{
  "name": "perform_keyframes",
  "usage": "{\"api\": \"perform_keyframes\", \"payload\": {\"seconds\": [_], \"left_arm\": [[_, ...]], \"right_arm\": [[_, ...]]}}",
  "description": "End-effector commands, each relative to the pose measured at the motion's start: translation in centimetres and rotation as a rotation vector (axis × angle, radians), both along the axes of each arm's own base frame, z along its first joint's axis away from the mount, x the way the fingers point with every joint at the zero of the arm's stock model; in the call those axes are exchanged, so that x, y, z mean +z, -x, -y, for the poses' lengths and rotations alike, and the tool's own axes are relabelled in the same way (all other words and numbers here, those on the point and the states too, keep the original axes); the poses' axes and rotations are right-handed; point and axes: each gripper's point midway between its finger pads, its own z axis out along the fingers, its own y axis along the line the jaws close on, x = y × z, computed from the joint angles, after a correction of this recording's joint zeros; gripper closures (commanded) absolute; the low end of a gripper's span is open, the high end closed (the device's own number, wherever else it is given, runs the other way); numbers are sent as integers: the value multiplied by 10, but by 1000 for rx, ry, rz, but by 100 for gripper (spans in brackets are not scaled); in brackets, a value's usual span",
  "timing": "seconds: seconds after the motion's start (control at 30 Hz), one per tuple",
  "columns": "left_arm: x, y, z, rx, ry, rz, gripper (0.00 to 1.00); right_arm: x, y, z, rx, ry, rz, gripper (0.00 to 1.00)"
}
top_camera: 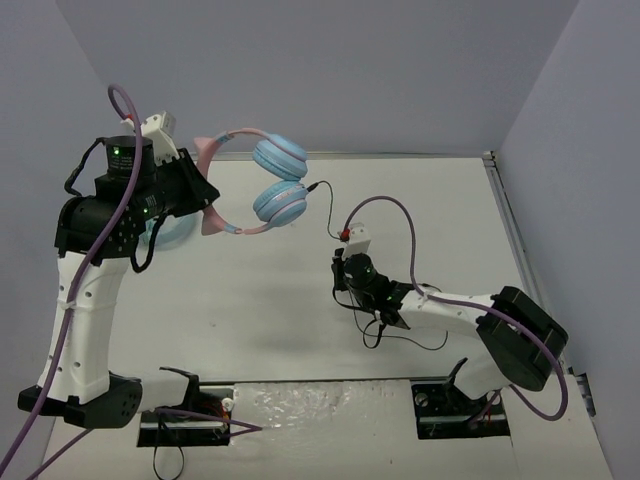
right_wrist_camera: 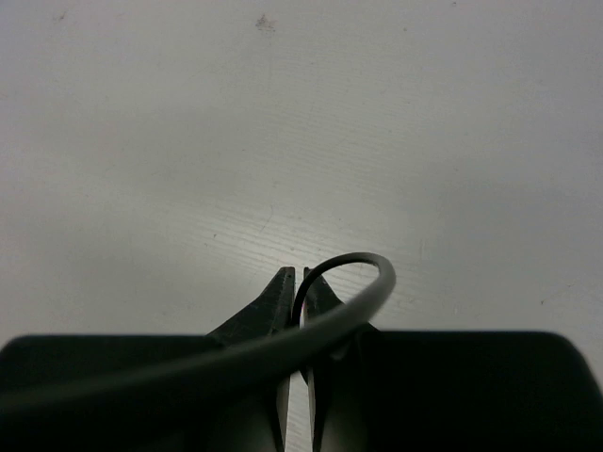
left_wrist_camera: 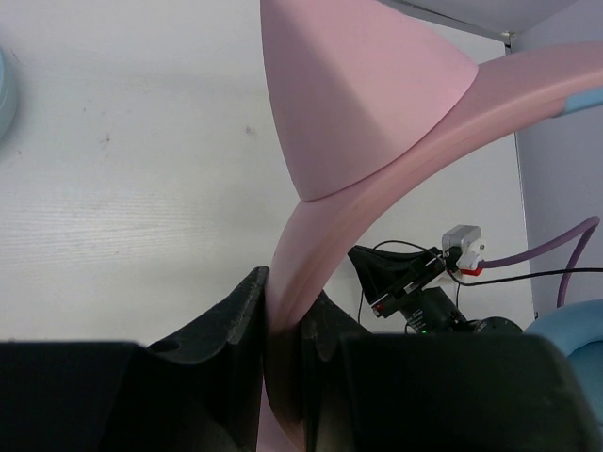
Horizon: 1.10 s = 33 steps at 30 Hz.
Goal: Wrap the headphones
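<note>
The headphones (top_camera: 278, 203) hang in the air at the back left, with a pink cat-eared headband (top_camera: 232, 228) and two round light blue ear cups. My left gripper (top_camera: 204, 193) is shut on the headband next to a cat ear. In the left wrist view it (left_wrist_camera: 283, 292) clamps the pink band (left_wrist_camera: 311, 235) below the ear (left_wrist_camera: 349, 94). The thin black cable (top_camera: 322, 189) runs from the lower cup down to my right gripper (top_camera: 343, 277), low over the table. In the right wrist view that gripper (right_wrist_camera: 299, 276) is shut on the cable (right_wrist_camera: 363, 268), which loops over its tips.
An all-light-blue looped item (top_camera: 163, 235) lies on the table behind the left arm, and its edge shows in the left wrist view (left_wrist_camera: 4, 94). Slack cable (top_camera: 410, 338) trails on the table beside the right arm. Grey walls close in on the left, back and right.
</note>
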Motion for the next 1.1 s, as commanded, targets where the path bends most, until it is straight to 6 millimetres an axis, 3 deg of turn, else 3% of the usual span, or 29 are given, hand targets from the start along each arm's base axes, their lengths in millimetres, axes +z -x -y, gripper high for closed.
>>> {"api": "perform_keyframes", "payload": {"seconds": [0.0, 0.17, 0.4, 0.7, 0.93, 1.07], "left_arm": [[35, -13, 8, -4, 116, 128, 100], [32, -16, 7, -7, 129, 119, 100], [43, -2, 9, -44, 150, 134, 100], [55, 20, 13, -94, 166, 148, 100], [57, 28, 10, -96, 150, 148, 100], [59, 24, 13, -98, 173, 151, 100]], "right_arm": [[16, -3, -4, -34, -37, 54, 95], [15, -2, -3, -37, -31, 57, 94], [17, -15, -8, -44, 0, 85, 76], [39, -39, -33, -32, 1, 137, 77], [39, -51, -40, -34, 17, 142, 78], [29, -46, -42, -35, 11, 121, 89]]}}
